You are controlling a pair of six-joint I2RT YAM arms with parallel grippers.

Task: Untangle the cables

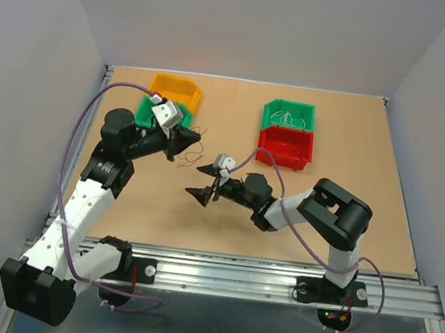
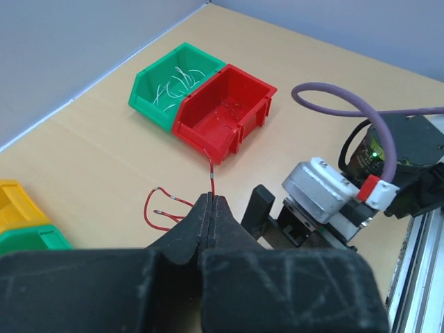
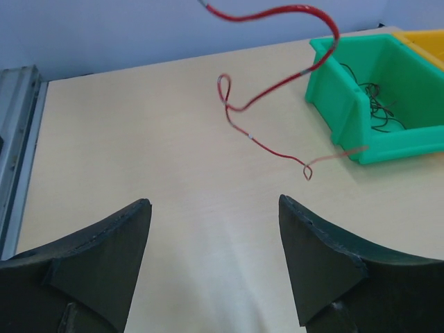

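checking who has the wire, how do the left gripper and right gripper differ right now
The left gripper has its jaws shut; the right gripper has them wide open. The left gripper pinches the red wire; the right gripper holds nothing, the wire dangling ahead of it. Both have black jaws.

The top camera looks down from behind on the whole table (image 1: 345,222), from far. The left wrist camera looks low and close toward the red bin (image 2: 225,114), the right one toward a green bin (image 3: 347,121). Both share the red wire (image 3: 243,17).
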